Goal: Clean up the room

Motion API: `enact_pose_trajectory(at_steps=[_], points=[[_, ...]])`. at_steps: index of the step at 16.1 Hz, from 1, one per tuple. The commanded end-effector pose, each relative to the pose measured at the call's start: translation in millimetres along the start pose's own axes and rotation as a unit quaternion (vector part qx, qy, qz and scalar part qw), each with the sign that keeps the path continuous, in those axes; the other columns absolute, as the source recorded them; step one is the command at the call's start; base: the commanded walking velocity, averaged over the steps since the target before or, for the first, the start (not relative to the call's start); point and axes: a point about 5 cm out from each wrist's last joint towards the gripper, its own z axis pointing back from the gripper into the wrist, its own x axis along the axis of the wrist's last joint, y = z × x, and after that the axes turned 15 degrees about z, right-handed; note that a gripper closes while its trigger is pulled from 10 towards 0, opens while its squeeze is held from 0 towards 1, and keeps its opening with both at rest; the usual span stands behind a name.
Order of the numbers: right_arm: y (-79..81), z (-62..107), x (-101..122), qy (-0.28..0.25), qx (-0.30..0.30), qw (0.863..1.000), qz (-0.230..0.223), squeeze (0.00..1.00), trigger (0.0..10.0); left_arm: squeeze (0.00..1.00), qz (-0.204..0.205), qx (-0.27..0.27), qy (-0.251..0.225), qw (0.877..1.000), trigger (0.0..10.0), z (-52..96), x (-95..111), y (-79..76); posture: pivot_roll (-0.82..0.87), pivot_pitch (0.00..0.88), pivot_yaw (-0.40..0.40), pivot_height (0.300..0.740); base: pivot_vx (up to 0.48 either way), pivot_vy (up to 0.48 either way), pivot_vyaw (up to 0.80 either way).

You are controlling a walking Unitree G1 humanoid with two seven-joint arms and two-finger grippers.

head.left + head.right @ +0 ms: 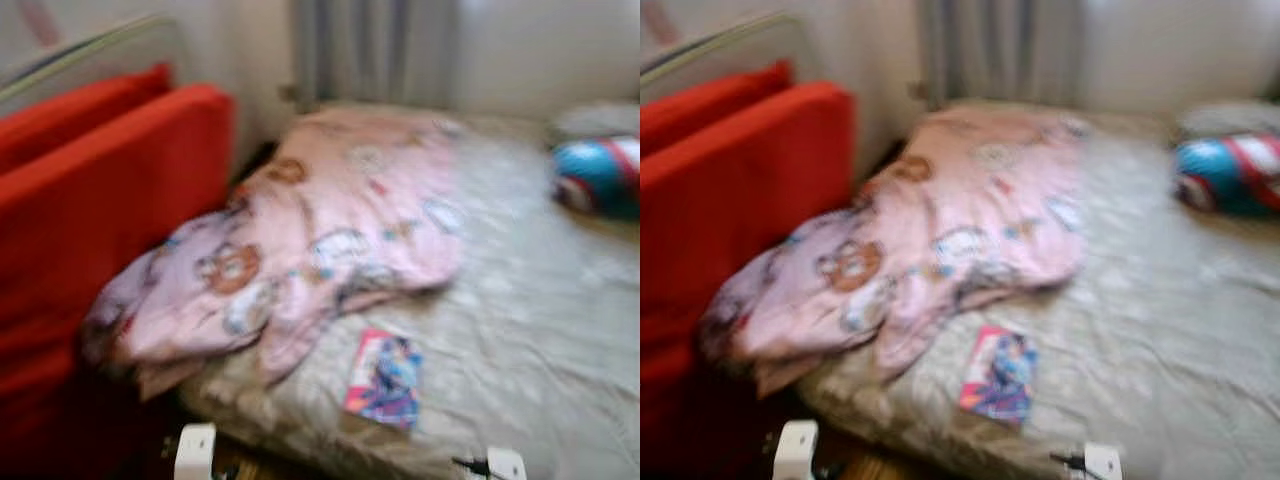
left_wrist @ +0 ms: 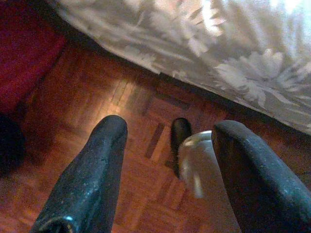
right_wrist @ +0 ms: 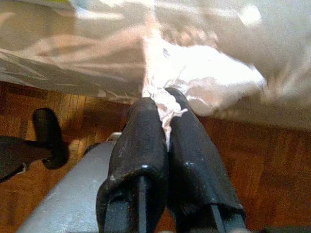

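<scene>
While the head camera blurred, the left eye view showed the bed (image 1: 540,330) as the landmark: a pink printed blanket (image 1: 330,230) lay bunched over the bed's near left part and spilled off its edge toward the red sofa (image 1: 90,230) beside it, which is probably why the room counted as untidy. A small colourful book (image 1: 384,380) lay flat on the sheet near the bed's front edge, just below the blanket, and a blue, red and white cushion (image 1: 600,175) sat at the bed's far right side. The right eye view gave the same layout. In the left wrist view the left tool (image 2: 167,160) hung low over the parquet floor (image 2: 97,97) in front of the bed's flowered sheet (image 2: 218,53), its two black fingers (image 2: 97,165) wide apart and holding nothing, so that arm looked idle. In the right wrist view the right tool (image 3: 165,121) had its fingers pressed together on a thin scrap of pale crumpled stuff (image 3: 167,104), perhaps tissue or fabric, beside the bed's hanging sheet above the floor; I judged it pinched so for carrying away.
</scene>
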Motion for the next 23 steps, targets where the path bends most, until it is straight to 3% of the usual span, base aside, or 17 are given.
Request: enact_pose_trajectory(at_steps=[1,6,11,18,23], points=[[4.2,0.2,-2.8,0.007,0.001,1.0,-0.004,0.0,10.0,0.0,-0.006,0.012,0.01,1.0,10.0,2.4,-6.5,6.2,-0.01,0.087,0.004,0.74,0.0,0.0,0.8],[5.6,0.5,-4.7,0.009,0.003,1.0,-0.006,0.0,10.0,0.0,0.0,0.014,0.008,1.0,10.0,2.8,-7.5,6.1,-0.01,0.102,0.0,0.74,0.0,0.0,0.71],[5.9,0.4,-3.8,0.004,0.007,1.0,-0.03,0.0,10.0,0.0,0.004,0.017,0.007,1.0,10.0,3.5,-10.2,5.5,0.0,0.117,-0.007,0.74,0.0,0.0,0.0],[4.9,0.6,-3.4,0.0,0.01,1.0,-0.017,0.0,10.0,0.0,0.01,0.019,0.006,1.0,10.0,3.9,-11.2,6.1,0.0,0.125,-0.01,0.74,0.0,0.0,0.0],[3.3,1.2,-5.7,0.005,0.006,1.0,-0.009,0.0,10.0,0.0,0.011,0.018,0.005,1.0,10.0,3.8,-11.2,5.7,0.0,0.13,-0.01,0.74,0.0,0.0,0.74]])
